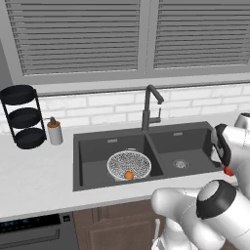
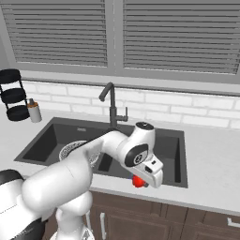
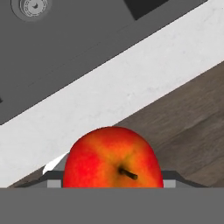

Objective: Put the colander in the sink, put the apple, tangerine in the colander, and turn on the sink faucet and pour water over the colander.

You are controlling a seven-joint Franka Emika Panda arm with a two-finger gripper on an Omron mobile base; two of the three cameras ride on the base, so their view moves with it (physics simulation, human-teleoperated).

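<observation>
One fruit to go: tool clamped on the apple over the worktop front edge by the sink's right basin, colander (tangerine inside) in the left basin, well off toward the left.

apple: red with yellow blush, stem facing the hand camera, clamped in the gripper over the counter's front edge. colander upright in the left basin of sink, well left of the claw; tangerine inside. sink faucet upright behind the divider.
</observation>
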